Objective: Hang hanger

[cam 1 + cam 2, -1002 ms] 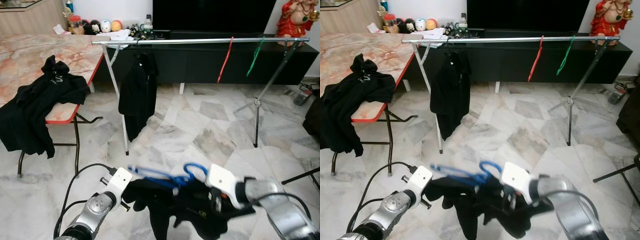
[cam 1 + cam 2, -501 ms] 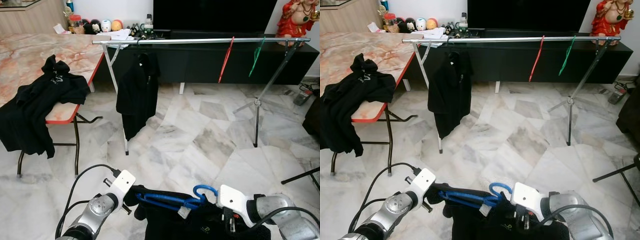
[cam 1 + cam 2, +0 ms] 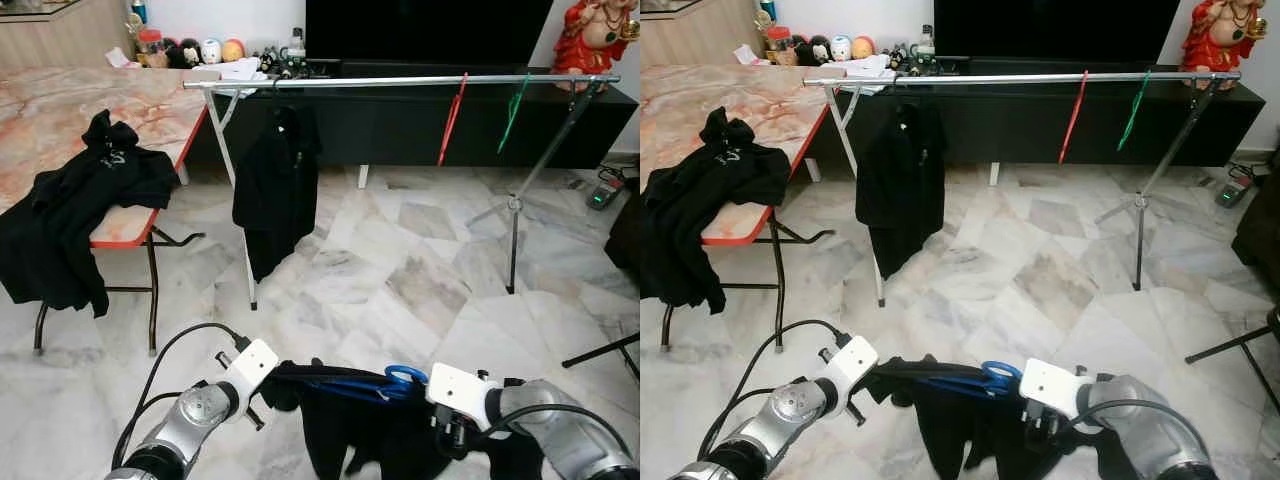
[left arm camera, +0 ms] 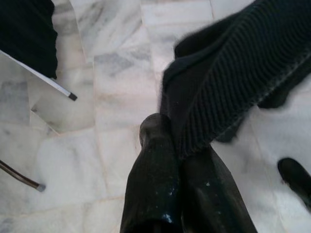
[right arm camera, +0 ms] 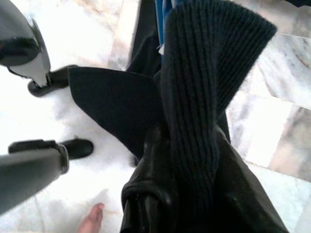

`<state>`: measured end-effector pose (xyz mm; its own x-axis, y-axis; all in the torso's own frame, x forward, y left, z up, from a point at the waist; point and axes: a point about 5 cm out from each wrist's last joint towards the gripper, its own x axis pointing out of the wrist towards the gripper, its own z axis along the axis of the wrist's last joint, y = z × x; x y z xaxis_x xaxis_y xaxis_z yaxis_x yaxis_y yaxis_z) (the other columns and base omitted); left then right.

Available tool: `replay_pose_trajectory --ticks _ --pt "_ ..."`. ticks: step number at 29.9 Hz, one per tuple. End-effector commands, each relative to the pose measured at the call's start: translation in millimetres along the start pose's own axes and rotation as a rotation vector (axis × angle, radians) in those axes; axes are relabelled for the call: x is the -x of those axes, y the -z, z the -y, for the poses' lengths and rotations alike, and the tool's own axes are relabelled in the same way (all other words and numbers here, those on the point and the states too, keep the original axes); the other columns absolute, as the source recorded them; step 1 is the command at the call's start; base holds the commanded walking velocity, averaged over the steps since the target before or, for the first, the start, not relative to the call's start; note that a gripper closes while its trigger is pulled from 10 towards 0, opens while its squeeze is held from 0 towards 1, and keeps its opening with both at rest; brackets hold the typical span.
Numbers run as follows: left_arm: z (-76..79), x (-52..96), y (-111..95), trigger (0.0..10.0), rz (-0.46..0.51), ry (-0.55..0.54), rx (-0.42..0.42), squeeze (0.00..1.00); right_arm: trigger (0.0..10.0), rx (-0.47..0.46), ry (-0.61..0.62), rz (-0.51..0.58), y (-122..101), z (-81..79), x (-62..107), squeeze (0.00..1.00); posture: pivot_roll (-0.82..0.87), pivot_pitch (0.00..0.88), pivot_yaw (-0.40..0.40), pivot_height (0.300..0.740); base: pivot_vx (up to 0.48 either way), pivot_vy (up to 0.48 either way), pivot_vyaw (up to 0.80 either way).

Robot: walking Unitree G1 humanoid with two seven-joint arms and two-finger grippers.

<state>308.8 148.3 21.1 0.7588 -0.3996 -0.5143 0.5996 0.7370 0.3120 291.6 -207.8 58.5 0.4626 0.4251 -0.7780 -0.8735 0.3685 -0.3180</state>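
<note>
Black knit garment (image 3: 370, 440) on blue hanger (image 3: 360, 385), held low over marble floor (image 3: 400, 260), well short of clothes rail (image 3: 400, 82).

Left gripper (image 4: 182, 145) pinched shut on garment's knit edge; right gripper (image 5: 187, 145) clamped on knit fold near hook.

Risks you face: knit slipping off hanger, since grip is on cloth rather than on hanger; hem dragging floor.

Hanger long axis runs left-right, roughly level; hook at robot's right end.
</note>
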Motion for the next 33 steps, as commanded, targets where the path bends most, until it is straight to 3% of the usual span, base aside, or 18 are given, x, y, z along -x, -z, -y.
replay_pose_trajectory --ticks 1,6,8,11,15,18,21,22,23,27,31,33 --pt "-5.7 5.4 10 0.0 -0.044 0.007 -0.016 0.0 0.0 -0.07 0.065 0.015 2 9.9 5.7 0.0 0.03 0.107 -0.004 0.74 0.0 0.0 0.0" --pt "-2.1 4.9 10 0.0 -0.049 0.032 -0.036 0.0 0.0 -0.154 0.0 0.182 -22 1.2 -1.0 0.0 0.04 0.109 -0.005 0.74 0.0 0.0 0.0" --pt "-1.1 4.9 10 0.0 -0.056 0.04 -0.052 0.0 0.0 -0.1 -0.004 0.16 -25 1.1 -1.2 0.0 0.03 0.11 -0.005 0.74 0.0 0.0 0.0" --pt "-0.8 4.6 10 0.0 -0.055 0.04 -0.05 0.0 0.0 -0.105 -0.013 0.171 -28 0.9 -1.9 0.0 0.03 0.111 -0.007 0.74 0.0 0.0 0.0" --pt "-3.3 4.6 7 0.0 -0.042 0.031 -0.042 0.0 0.0 -0.042 -0.039 0.08 -20 -4.2 -6.4 0.0 0.03 0.114 -0.012 0.74 0.0 0.0 0.0" --pt "-13.8 5.9 1 0.0 -0.026 -0.018 -0.05 0.0 0.0 -0.01 -0.069 0.006 -10 -12.1 -9.7 0.0 0.03 0.115 -0.013 0.74 0.0 0.0 0.0" --pt "-23.3 6.8 -8 0.0 0.016 -0.053 -0.05 0.0 0.0 0.038 -0.023 -0.103 2 -10.7 -12.2 0.0 0.04 0.118 -0.014 0.74 0.0 0.0 0.0" --pt "-27.0 7.3 -15 0.0 0.05 -0.047 -0.026 0.0 0.0 0.002 0.006 -0.11 4 -9.5 -14.5 0.0 0.04 0.118 -0.014 0.74 0.0 0.0 0.0" --pt "-29.1 8.0 -22 0.0 0.083 -0.032 -0.005 0.0 0.0 -0.047 0.035 -0.095 1 -8.4 -17.0 0.0 0.04 0.12 -0.014 0.74 0.0 0.0 0.0" --pt "-29.5 10.0 -31 0.0 0.119 0.013 0.008 0.0 0.0 -0.038 0.054 -0.108 1 -9.9 -20.3 0.0 0.04 0.118 -0.015 0.74 0.0 0.0 0.0" --pt "-22.7 18.7 -47 0.0 0.197 0.177 0.001 0.0 0.0 -0.082 0.12 -0.113 2 -11.8 -30.2 0.0 0.05 0.117 -0.02 0.74 0.0 0.0 0.0" --pt "-21.7 20.4 -49 0.0 0.202 0.203 -0.005 0.0 0.0 -0.103 0.138 -0.098 -1 -10.6 -31.4 0.0 0.05 0.117 -0.021 0.74 0.0 0.0 0.0"
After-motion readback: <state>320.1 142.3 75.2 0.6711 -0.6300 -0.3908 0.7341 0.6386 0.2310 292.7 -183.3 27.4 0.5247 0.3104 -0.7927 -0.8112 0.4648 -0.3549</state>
